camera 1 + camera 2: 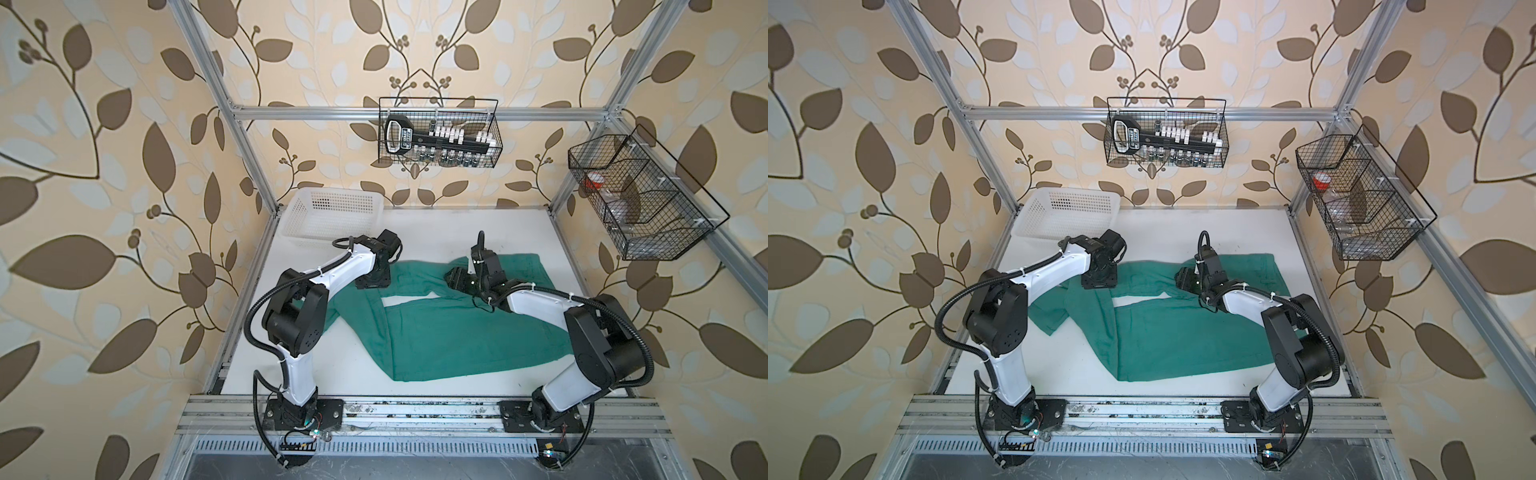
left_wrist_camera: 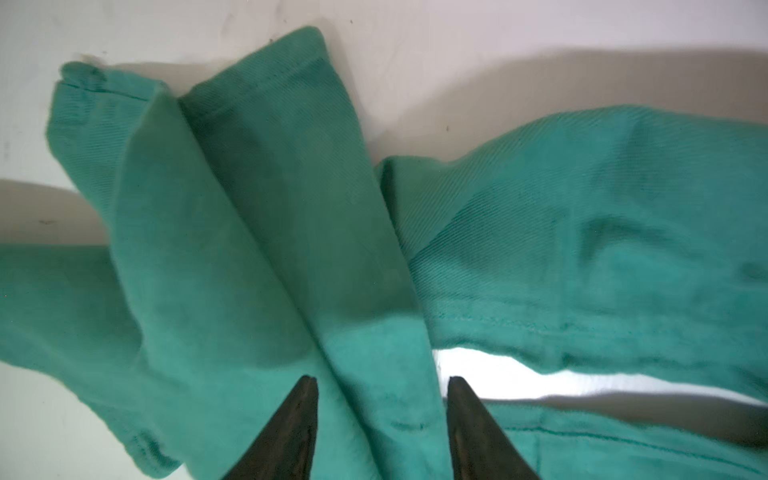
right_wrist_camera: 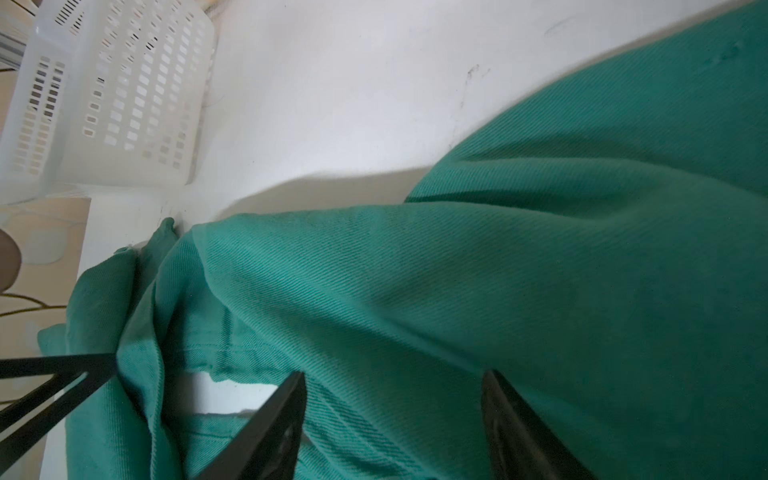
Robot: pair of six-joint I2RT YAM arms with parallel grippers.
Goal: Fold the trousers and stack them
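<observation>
The left end effector [image 2: 382, 388] is pointing down at the trousers [image 2: 257, 257]. Its two dark fingertips [image 2: 299, 415] are standing parted, with a flat run of green cloth showing between them. Nothing is being pinched there, so it is gripping nothing. A long crease is running under the gap, and a bright sliver of worktop [image 2: 498, 374] is showing just beside one fingertip. In both top views this end effector is sitting over the left part of the trousers, along the garment's far side, hidden beneath its own wrist.

The right end effector [image 3: 392, 386] is also holding its jaws apart, and a raised hump of cloth is filling the space between them. The views are not showing whether it is gripping that cloth or only resting over it. In both top views it is lying low over the far leg, right of the middle.

The trousers [image 1: 436, 332] are lying across the middle of the worktop [image 1: 457, 224], reaching from near the left edge to near the right edge. One leg is running along the far side and the broader part is lying nearer the front edge. A narrow white strip of worktop is separating the two. Toward the left edge the cloth is folding over on itself.

The basket [image 1: 332, 216] is standing in the far left corner, apart from the trousers, with the left wrist reaching just in front of it.
</observation>
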